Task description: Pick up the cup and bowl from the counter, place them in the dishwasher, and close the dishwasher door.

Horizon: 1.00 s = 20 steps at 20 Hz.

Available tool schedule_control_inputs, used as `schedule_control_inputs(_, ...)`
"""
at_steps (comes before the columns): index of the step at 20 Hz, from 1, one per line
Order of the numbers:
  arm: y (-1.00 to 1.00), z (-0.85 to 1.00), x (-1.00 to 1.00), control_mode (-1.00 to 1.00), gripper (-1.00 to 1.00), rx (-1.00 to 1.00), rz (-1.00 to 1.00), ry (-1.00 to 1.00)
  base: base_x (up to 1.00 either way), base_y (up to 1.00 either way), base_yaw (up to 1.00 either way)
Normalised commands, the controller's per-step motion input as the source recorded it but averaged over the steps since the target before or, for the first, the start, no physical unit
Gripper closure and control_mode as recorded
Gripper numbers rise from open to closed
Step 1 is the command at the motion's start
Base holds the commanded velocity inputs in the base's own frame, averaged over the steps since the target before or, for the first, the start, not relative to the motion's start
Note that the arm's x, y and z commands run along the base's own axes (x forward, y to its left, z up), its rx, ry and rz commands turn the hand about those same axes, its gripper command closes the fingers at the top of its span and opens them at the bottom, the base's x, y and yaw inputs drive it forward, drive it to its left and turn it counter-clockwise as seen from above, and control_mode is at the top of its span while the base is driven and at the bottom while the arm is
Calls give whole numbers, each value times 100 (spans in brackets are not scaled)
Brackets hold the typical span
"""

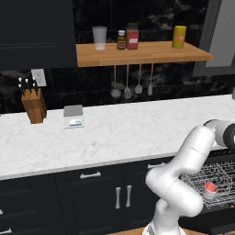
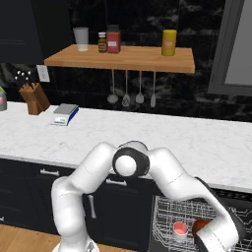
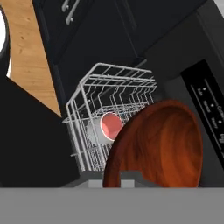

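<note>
My gripper (image 3: pixel 114 178) is shut on the rim of the dark red-brown bowl (image 3: pixel 157 144), which hangs tilted just above the pulled-out wire rack (image 3: pixel 109 72) of the dishwasher (image 3: pixel 210 103). In the right base view the bowl (image 2: pixel 200 227) sits at the end of my arm, low at the right over the rack (image 2: pixel 165 211). The white cup (image 3: pixel 107 127) with its pink-red inside stands upright in the rack, close beside the bowl; the cup (image 2: pixel 180 229) (image 1: pixel 210 188) shows in both base views. A flat black panel (image 3: pixel 30 144) beside the rack looks like the open dishwasher door. The marble counter (image 1: pixel 114 133) is behind.
A knife block (image 1: pixel 34 104) and a small scale (image 1: pixel 74 115) stand on the counter at the left. A wooden shelf (image 1: pixel 142 53) carries a tumbler, jars and a yellow can, with utensils hanging below. Dark cabinets (image 1: pixel 92 193) with silver handles flank the dishwasher.
</note>
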Motion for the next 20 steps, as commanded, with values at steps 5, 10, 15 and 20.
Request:
schedule_control_inputs(5,68,-72,6,-100,100,-10,4,-10,0,0,0)
schedule_control_inputs(10,20,-45,41,-100,100,-1,2,1,0,0,0)
schedule_control_inputs(15,0,-56,35,-100,100,0,12,2,0,0,0)
schedule_control_inputs(20,0,-37,26,-100,100,0,13,0,0,0,0)
